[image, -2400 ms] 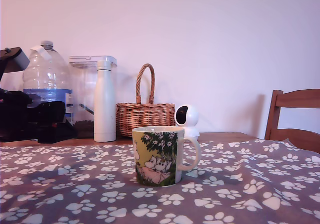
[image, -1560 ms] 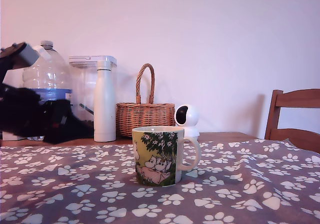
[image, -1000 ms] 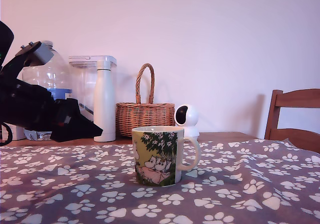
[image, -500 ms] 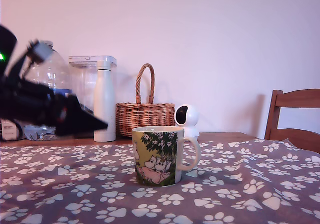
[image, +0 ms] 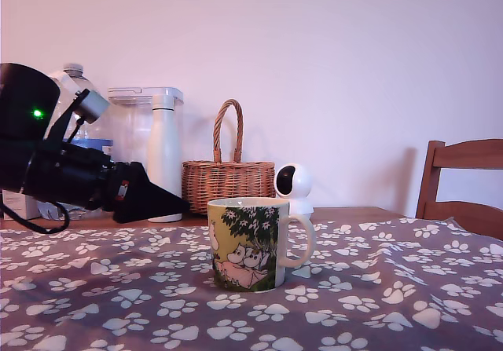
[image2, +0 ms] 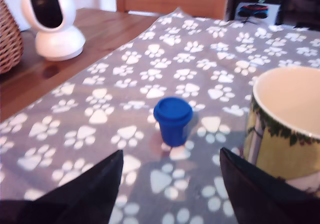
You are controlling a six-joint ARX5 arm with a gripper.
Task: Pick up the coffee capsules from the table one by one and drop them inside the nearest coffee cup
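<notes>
Jaws spread wide, aimed at blue capsule (image2: 173, 120) just beside mug (image2: 288, 125); risk clipping mug or toppling capsule.

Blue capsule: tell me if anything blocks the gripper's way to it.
Nothing visible does. The small blue tapered coffee capsule stands on bare paw-print cloth ahead of the open gripper; the cream cartoon mug sits off to one side.
</notes>
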